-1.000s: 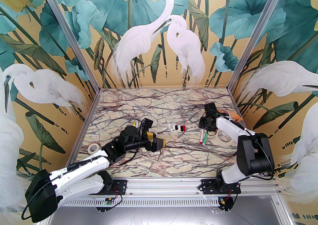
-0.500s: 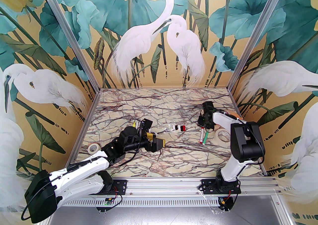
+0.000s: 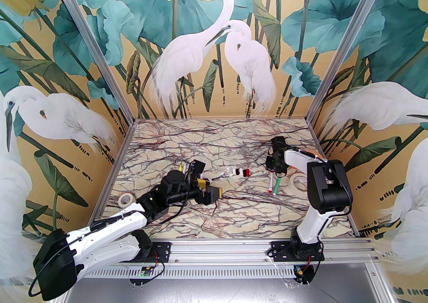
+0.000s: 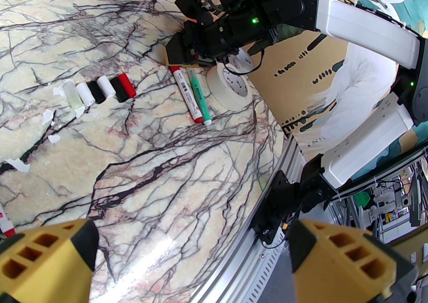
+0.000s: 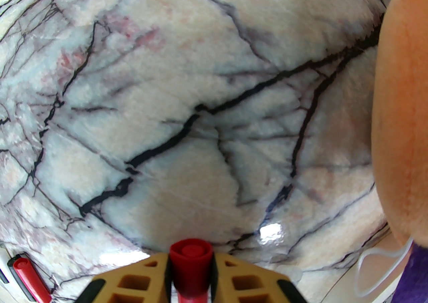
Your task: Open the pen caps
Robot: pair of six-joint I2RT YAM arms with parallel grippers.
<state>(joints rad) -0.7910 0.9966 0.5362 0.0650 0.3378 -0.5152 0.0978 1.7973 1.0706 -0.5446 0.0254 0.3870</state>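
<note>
Both sets differed: my right fingers (image 5: 140,281) pinched a red cap (image 5: 191,253), while my left fingers (image 4: 351,255) stood wide apart over the table (image 4: 167,178).

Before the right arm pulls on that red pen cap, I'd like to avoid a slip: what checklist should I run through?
1. Grip: right gripper closed on red cap: ok, fingers press both sides.
2. Brace: red pen barrel held down: not ok, it lies loose on the table.
3. Helper: left gripper open, free to hold the barrel: ok.
4. Neighbour: green pen apart from the red pen barrel: cannot tell, they lie side by side.
5. Path: tape roll out of the pull line: cannot tell.
</note>
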